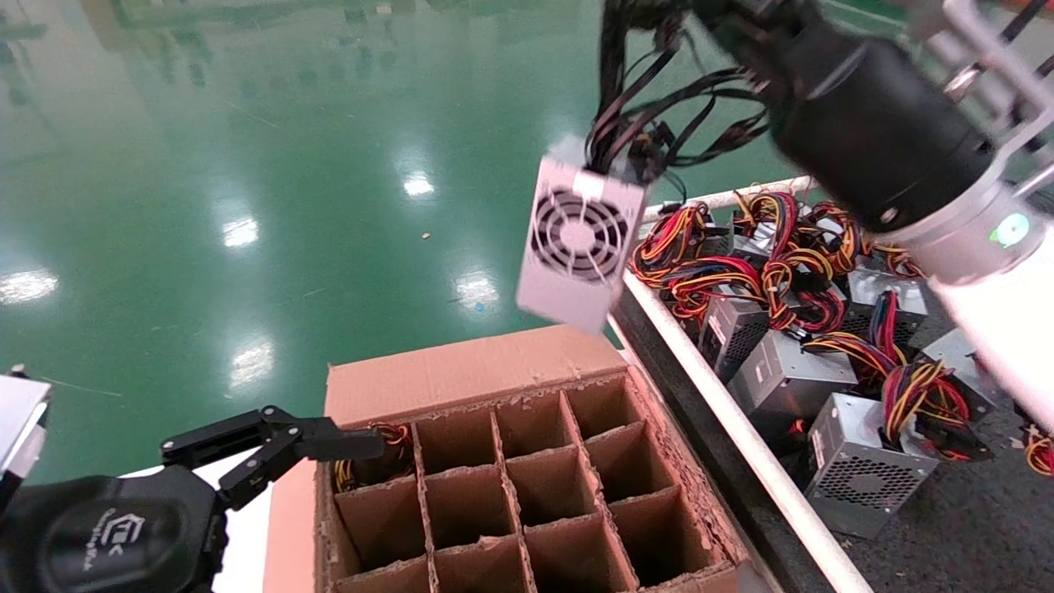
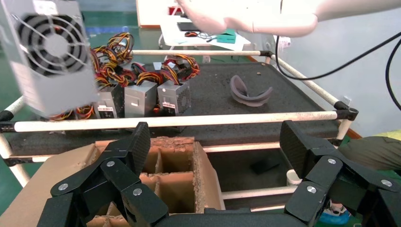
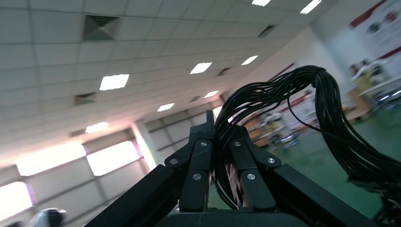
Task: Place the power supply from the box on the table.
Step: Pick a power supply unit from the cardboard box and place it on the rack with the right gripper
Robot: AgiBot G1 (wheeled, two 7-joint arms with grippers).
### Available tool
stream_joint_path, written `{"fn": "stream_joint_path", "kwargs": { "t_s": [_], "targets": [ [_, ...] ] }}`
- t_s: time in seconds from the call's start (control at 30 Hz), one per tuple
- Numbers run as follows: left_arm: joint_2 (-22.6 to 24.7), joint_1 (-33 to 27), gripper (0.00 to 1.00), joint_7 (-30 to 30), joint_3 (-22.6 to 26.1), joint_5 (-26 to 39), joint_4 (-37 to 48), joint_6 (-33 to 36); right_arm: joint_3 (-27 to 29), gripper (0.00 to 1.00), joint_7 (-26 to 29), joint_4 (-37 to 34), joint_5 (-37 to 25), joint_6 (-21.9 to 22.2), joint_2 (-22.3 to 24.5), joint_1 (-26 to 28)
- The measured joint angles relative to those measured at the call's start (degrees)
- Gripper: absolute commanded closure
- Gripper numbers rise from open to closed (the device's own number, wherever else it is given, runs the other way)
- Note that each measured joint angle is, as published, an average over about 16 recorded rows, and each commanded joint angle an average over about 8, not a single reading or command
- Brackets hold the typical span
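Note:
The power supply (image 1: 580,243), a silver-grey unit with a round fan grille, hangs tilted in the air by its black cables (image 3: 283,104). It is above the far right corner of the box (image 1: 461,375), beside the table's rail (image 1: 741,436). In the left wrist view the power supply (image 2: 47,56) swings in front of the table (image 2: 213,94). My right gripper (image 3: 220,130) is shut on the cable bundle, high above the unit. My left gripper (image 2: 215,142) stays open and empty at the box's left side, low down.
Several silver units with red-yellow wire bundles (image 1: 823,329) crowd the table's (image 1: 947,527) far left part. A grey curved piece (image 2: 250,92) lies farther along it. One box cell (image 1: 379,457) holds yellow-wired cables; the others look empty. Green floor (image 1: 247,165) lies beyond.

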Motion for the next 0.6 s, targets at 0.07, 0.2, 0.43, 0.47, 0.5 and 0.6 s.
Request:
{"fn": "stream_joint_path", "kwargs": {
  "t_s": [0.07,0.2,0.43,0.47,0.5,0.6],
  "targets": [
    [0.0,0.0,0.00,0.0,0.0,0.0,0.0,0.0,0.3,1.00,-0.6,-2.3,-0.2,-0.8,0.5,1.5],
    [0.0,0.0,0.00,0.0,0.0,0.0,0.0,0.0,0.8,1.00,-1.8,-7.2,-0.5,-2.7,1.6,4.2],
    [0.0,0.0,0.00,0.0,0.0,0.0,0.0,0.0,1.2,1.00,-3.8,-14.9,-1.2,-5.5,4.0,8.0],
    [0.0,0.0,0.00,0.0,0.0,0.0,0.0,0.0,1.2,1.00,-4.2,-15.9,-1.3,-5.8,4.5,8.5],
    [0.0,0.0,0.00,0.0,0.0,0.0,0.0,0.0,1.2,1.00,-4.5,-17.0,-1.5,-5.9,4.9,9.0],
    [0.0,0.0,0.00,0.0,0.0,0.0,0.0,0.0,1.2,1.00,-5.7,-20.0,-2.0,-6.0,6.2,10.4]
  ]
}}
